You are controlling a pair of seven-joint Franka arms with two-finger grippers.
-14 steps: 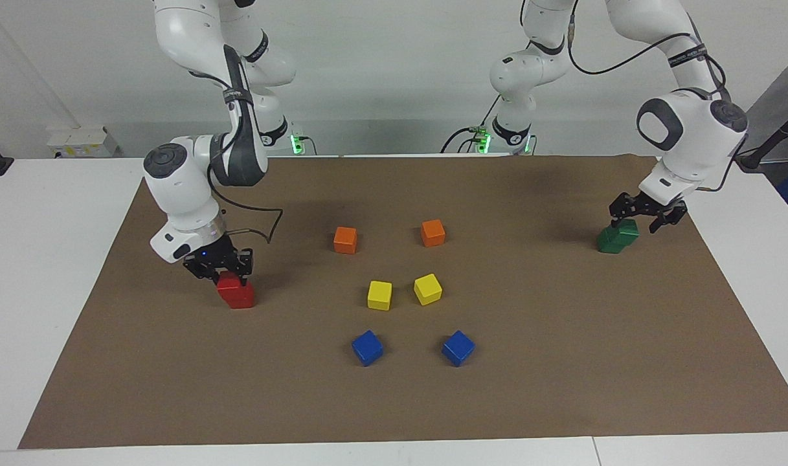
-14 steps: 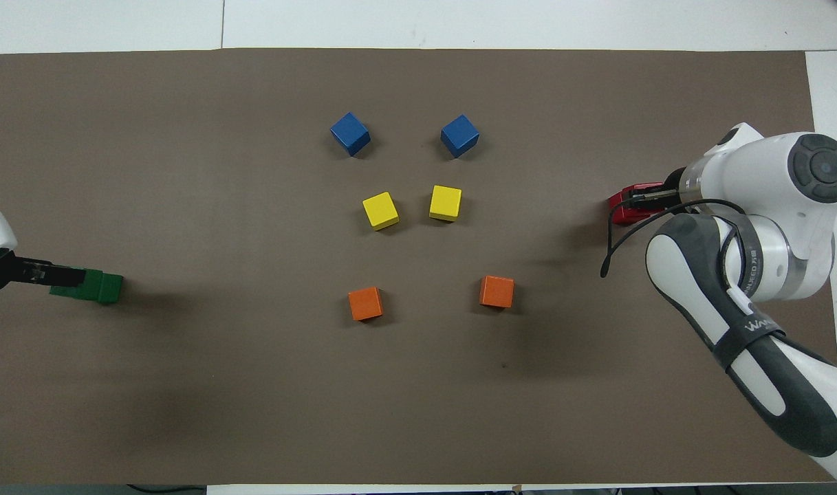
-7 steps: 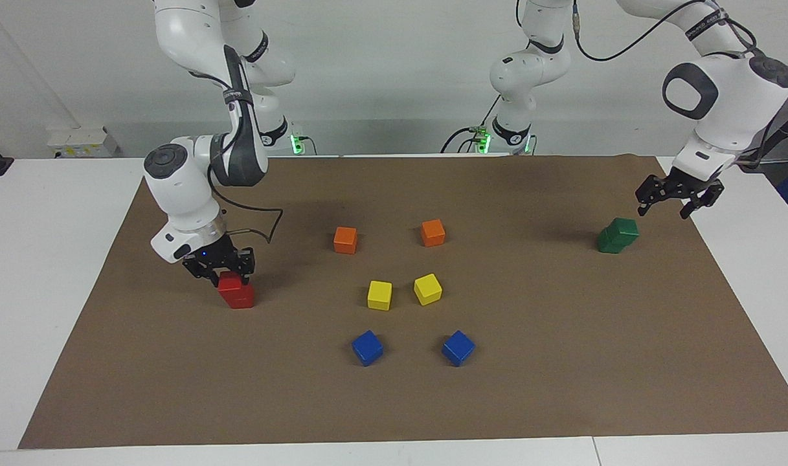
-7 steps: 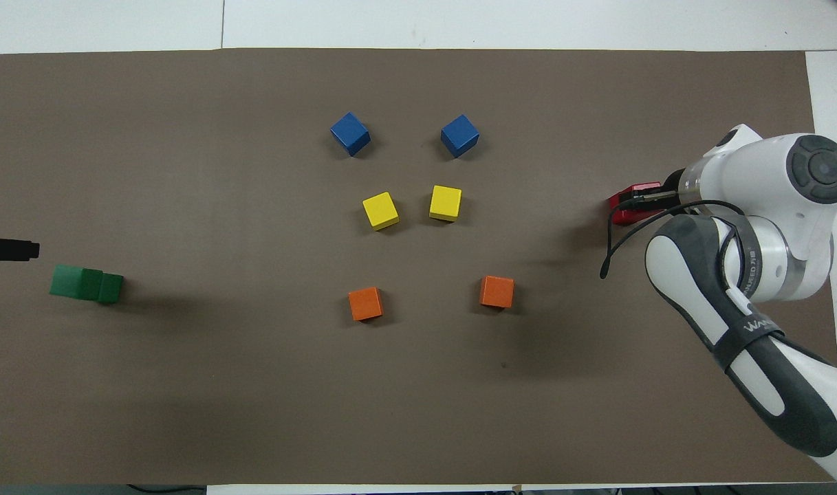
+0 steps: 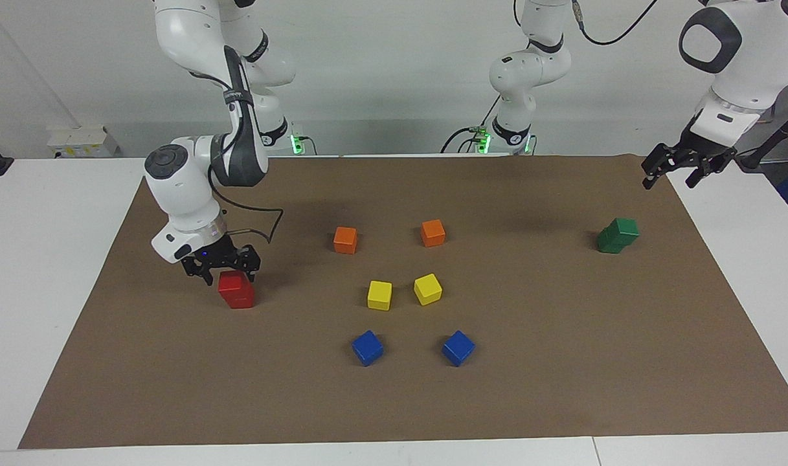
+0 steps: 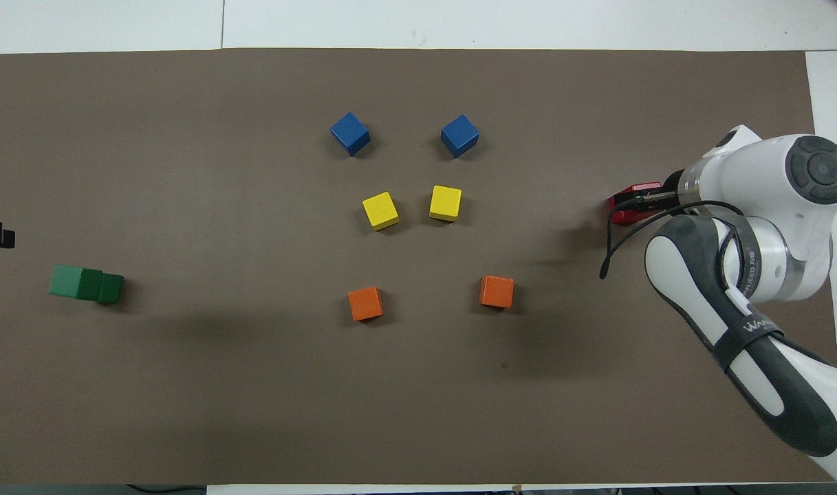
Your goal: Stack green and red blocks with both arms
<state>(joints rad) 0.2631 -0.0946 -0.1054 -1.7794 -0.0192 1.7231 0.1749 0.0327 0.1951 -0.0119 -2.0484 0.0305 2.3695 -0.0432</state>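
Observation:
Two red blocks (image 5: 237,292) stand stacked toward the right arm's end of the mat, and they also show as the red blocks (image 6: 626,208) in the overhead view. My right gripper (image 5: 225,272) is open just over the stack, its fingers apart on either side of the top block's upper edge; from above the right gripper (image 6: 642,201) covers part of it. Two green blocks (image 5: 617,235) sit stacked, slightly offset, toward the left arm's end, seen from above as the green blocks (image 6: 84,283). My left gripper (image 5: 682,171) hangs open and empty, high above the mat's edge.
In the middle of the brown mat (image 5: 394,401) lie two orange cubes (image 5: 345,240), two yellow cubes (image 5: 379,295) and two blue cubes (image 5: 367,347), in pairs. White table borders the mat on all sides but the one by my arms' bases.
My right gripper has opened around the top red block. My left gripper has risen off the green stack and drawn back toward the mat's edge; both stacks stay put.

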